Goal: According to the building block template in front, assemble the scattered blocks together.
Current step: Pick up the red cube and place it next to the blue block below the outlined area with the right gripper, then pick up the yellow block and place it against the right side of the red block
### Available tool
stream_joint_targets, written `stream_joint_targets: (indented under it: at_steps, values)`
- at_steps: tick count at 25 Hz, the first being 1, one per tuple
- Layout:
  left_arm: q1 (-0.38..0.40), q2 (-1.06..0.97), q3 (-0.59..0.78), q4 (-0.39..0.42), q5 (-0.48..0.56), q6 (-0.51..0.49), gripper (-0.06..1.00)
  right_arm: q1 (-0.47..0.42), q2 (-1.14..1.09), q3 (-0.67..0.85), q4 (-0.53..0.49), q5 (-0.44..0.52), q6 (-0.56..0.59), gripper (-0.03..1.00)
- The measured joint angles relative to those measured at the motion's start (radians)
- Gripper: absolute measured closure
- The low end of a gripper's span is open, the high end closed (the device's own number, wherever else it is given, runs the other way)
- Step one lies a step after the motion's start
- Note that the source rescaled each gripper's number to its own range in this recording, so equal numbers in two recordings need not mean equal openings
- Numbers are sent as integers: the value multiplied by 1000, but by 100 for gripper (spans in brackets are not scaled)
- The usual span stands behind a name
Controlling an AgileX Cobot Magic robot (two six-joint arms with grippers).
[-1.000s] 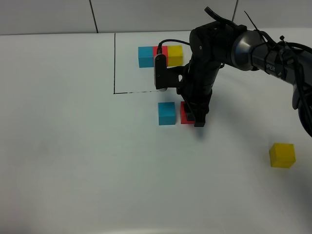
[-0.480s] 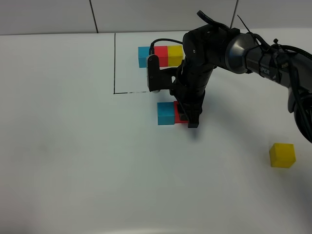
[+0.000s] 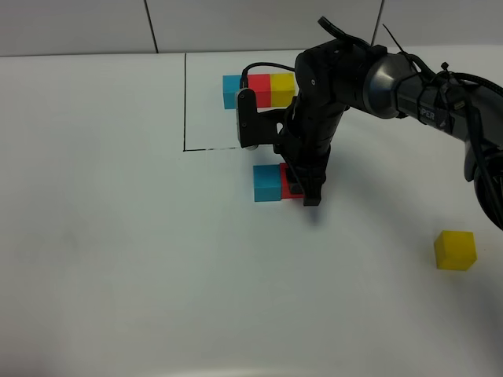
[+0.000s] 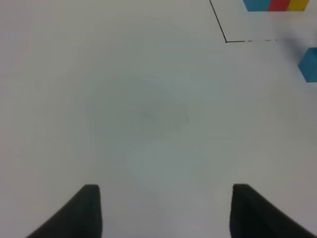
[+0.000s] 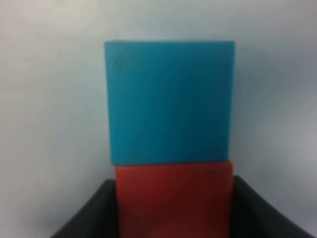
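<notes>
The template row (image 3: 258, 89) of blue, red and yellow cubes sits at the back inside a thin black outline (image 3: 185, 102). A loose blue cube (image 3: 267, 182) lies just in front of the outline, and a red cube (image 3: 288, 185) touches its right side. My right gripper (image 3: 302, 188) is shut on the red cube; in the right wrist view the red cube (image 5: 173, 198) sits between the fingers against the blue cube (image 5: 169, 101). A loose yellow cube (image 3: 455, 250) lies far right. My left gripper (image 4: 166, 210) is open over bare table.
The white table (image 3: 118, 236) stretches wide to the left and front. The right arm's dark body and cable (image 3: 346, 78) hang over the template's right end. The template's corner (image 4: 277, 5) and the blue cube (image 4: 309, 64) show in the left wrist view.
My right gripper slid the red cube left until it met the blue cube; since half a second ago nothing has moved.
</notes>
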State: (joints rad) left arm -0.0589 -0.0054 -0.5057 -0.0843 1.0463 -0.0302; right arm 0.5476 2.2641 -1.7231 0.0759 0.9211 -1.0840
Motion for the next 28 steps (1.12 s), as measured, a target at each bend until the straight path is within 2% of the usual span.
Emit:
stream_joint_targets:
  at_steps: [5, 7, 9, 11, 13, 15, 20, 23, 28]
  values:
    - [0, 0, 0, 0, 0, 0, 68, 0, 0, 0, 0, 0, 0, 95]
    - [0, 0, 0, 0, 0, 0, 68, 0, 2, 0, 10, -5, 0, 87]
    - [0, 0, 0, 0, 0, 0, 68, 1, 7, 1, 15, -3, 0, 67]
    - [0, 0, 0, 0, 0, 0, 68, 1, 3, 1, 12, -3, 11, 38]
    - [0, 0, 0, 0, 0, 0, 68, -3, -16, 1, -6, 2, 57, 14]
    - [0, 0, 0, 0, 0, 0, 68, -14, -41, 1, -33, 14, 115, 3]
    - [0, 0, 0, 0, 0, 0, 68, -75, -162, 91, -76, 21, 285, -2]
    - [0, 0, 0, 0, 0, 0, 68, -131, -271, 248, -76, -34, 397, -2]
    - [0, 0, 0, 0, 0, 0, 68, -246, -506, 572, -76, -160, 681, -2]
